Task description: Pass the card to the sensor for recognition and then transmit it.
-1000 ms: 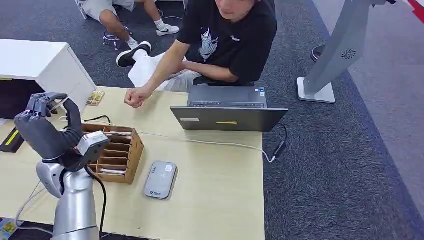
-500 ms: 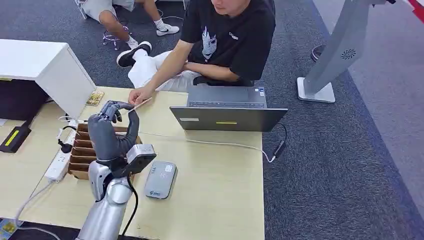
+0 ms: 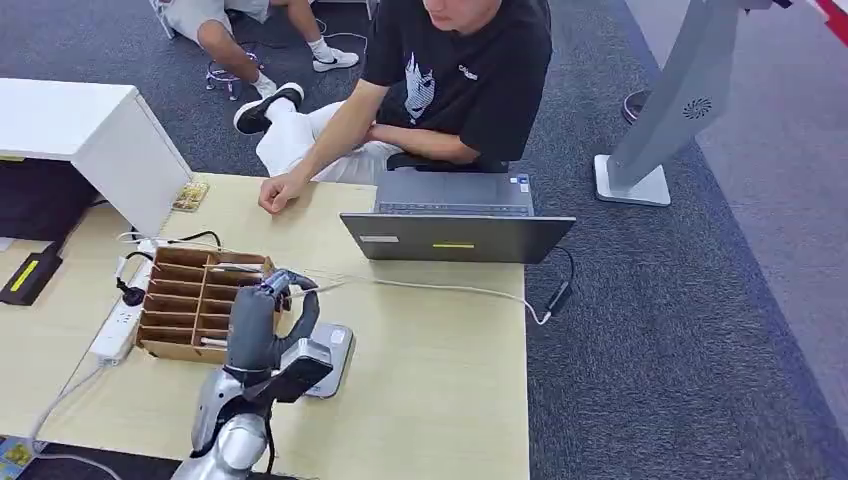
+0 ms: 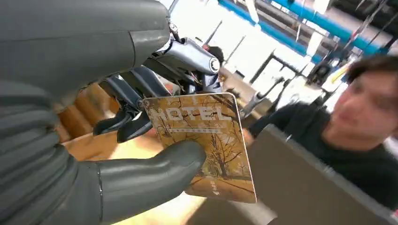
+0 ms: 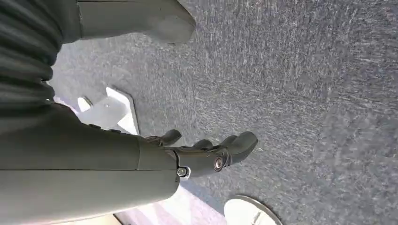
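Note:
My left hand (image 3: 272,318) pinches a hotel card (image 4: 206,143) between its thumb and fingers. The card is yellow-brown with a tree picture and the word HOTEL. In the head view the hand hovers low at the left end of the grey card sensor (image 3: 336,347), which lies flat on the wooden table and is partly hidden by the hand. A seated person in a black shirt rests a hand (image 3: 279,191) on the table's far edge. My right hand (image 5: 206,152) hangs over grey carpet, its fingers apart and holding nothing.
A wooden slotted organizer (image 3: 195,293) stands just left of the sensor. An open laptop (image 3: 455,228) sits beyond it, with a cable running across the table. A white power strip (image 3: 120,312) and a white cabinet (image 3: 95,130) are at the left. Another card (image 3: 190,195) lies at the far left corner.
My left arm has swung right and toward me with the card, from left of the organizer down to the sensor. The person's hand stays at the table's far edge.

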`<state>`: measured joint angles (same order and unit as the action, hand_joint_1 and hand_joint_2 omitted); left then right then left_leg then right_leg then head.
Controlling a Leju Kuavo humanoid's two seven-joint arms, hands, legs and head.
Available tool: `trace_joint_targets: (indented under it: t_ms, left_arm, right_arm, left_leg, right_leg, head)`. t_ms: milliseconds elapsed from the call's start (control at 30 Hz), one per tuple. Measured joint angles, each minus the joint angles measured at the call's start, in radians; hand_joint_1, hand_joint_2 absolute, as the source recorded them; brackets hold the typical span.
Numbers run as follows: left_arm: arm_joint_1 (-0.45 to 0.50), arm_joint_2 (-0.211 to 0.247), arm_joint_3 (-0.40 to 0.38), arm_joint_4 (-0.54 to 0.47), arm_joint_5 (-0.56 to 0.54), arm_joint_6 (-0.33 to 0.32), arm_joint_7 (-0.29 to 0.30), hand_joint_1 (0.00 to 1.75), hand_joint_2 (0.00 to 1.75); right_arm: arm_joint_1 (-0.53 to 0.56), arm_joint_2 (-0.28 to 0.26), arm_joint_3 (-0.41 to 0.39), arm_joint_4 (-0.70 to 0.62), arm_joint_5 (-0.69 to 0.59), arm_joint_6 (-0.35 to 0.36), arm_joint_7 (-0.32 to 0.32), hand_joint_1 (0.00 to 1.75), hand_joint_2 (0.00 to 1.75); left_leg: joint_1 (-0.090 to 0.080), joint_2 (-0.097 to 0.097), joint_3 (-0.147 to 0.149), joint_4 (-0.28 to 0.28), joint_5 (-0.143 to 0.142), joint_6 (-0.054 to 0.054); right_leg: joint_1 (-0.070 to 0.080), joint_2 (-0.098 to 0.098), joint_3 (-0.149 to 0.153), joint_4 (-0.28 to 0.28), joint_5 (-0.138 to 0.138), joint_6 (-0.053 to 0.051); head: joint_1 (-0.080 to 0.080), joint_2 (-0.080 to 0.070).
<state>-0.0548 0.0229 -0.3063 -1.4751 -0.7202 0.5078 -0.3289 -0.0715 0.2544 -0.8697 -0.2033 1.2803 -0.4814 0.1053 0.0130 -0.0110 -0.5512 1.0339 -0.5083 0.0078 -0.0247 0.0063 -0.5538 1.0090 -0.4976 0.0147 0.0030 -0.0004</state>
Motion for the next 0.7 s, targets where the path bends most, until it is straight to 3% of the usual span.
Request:
trace_joint_targets:
  t_ms: [300, 567, 700]
  left_arm:
    - [0.111, 0.057, 0.000, -0.081, -0.062, -0.017, 0.050, 1.75, 1.75]
    - [0.128, 0.085, 0.000, -0.093, -0.125, -0.024, 0.093, 1.75, 1.75]
    - [0.128, 0.094, 0.001, -0.092, -0.219, -0.010, 0.137, 1.75, 1.75]
  right_arm:
    - [0.009, 0.000, -0.023, 0.000, -0.011, -0.003, 0.007, 0.00, 1.75]
    - [0.009, 0.000, -0.034, 0.000, -0.016, -0.001, 0.009, 0.00, 1.75]
    - [0.009, 0.000, -0.039, 0.000, -0.024, 0.000, 0.010, 0.00, 1.75]
  left_leg:
    - [0.000, 0.000, -0.001, 0.000, 0.000, 0.000]
    - [0.000, 0.000, 0.000, 0.000, 0.000, 0.000]
    - [0.000, 0.000, -0.001, 0.000, 0.000, 0.000]
  right_leg:
    - [0.000, 0.000, 0.000, 0.000, 0.000, 0.000]
    - [0.000, 0.000, 0.000, 0.000, 0.000, 0.000]
    - [0.000, 0.000, 0.000, 0.000, 0.000, 0.000]
  head:
    - [0.000, 0.000]
    - [0.000, 0.000]
    - [0.000, 0.000]
